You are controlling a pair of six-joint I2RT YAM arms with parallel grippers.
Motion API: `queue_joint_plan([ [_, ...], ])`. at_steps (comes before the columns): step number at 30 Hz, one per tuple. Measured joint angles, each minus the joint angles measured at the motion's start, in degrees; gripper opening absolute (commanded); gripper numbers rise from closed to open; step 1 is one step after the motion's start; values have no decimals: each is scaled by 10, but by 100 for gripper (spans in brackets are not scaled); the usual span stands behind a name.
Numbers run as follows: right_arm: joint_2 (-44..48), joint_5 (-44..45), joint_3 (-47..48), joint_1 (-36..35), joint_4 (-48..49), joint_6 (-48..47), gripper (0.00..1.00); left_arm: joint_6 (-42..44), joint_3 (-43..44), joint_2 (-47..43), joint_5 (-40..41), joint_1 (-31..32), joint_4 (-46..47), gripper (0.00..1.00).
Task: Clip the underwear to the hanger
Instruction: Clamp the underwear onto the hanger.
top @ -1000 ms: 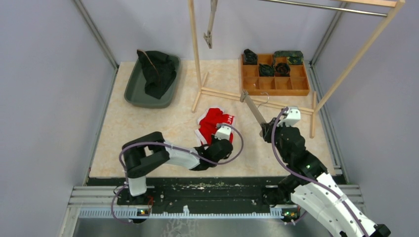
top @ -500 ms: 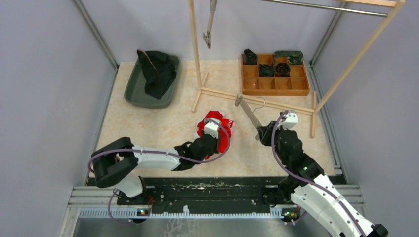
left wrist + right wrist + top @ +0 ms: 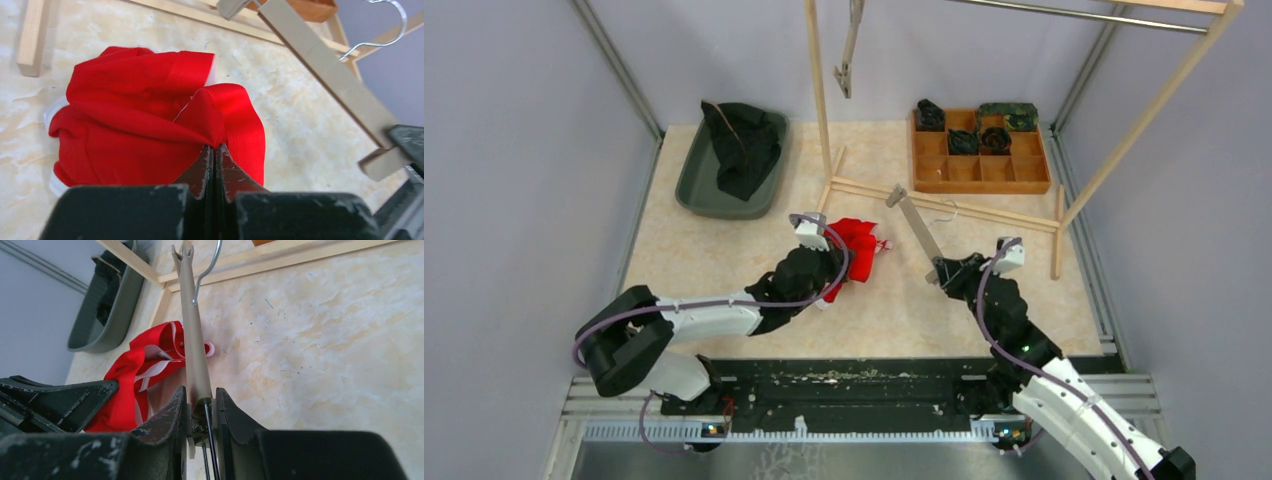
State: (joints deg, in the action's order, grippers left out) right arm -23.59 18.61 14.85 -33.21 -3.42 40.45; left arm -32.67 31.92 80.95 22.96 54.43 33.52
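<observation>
- The crumpled red underwear with white trim [image 3: 859,240] lies bunched on the beige marbled table [image 3: 724,260]. It sits just in front of the base rail of the light wooden clothes rack [image 3: 819,100].
- The left wrist view shows a raised fold of the red cloth [image 3: 150,115] pinched at its peak. The rest of the garment sags onto the table.
- The left gripper [image 3: 215,155] has its jaws pressed together on that fold, with no gap between them. From above, the left arm reaches from the near left corner to the garment's left side.
- The flat beige bar hanger with a wire hook [image 3: 917,225] is just right of the underwear, slanting away from the right arm toward the rack base.
- The right gripper [image 3: 200,396] is clamped on the near end of the hanger [image 3: 192,340], one finger on each side of the bar. The wire hook [image 3: 210,265] curves off near the far end.
- In the right wrist view the bar crosses in front of the red cloth [image 3: 125,380]. They do not touch.
- A dark green plastic tray [image 3: 709,200] sits at the far left with a dark garment [image 3: 744,150] draped in it.
- A wooden compartment box [image 3: 969,172] at the far right holds rolled dark fabric pieces [image 3: 964,140] in its back cells.
</observation>
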Motion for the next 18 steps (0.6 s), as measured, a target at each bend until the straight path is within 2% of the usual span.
queue_joint_plan([
  [11,21,-5,-88,0,199,38,0,-97,-7,-11,-75,-33,69,0],
  [18,-21,-6,-115,0,327,60,0,-161,-15,-11,-117,-57,115,0],
])
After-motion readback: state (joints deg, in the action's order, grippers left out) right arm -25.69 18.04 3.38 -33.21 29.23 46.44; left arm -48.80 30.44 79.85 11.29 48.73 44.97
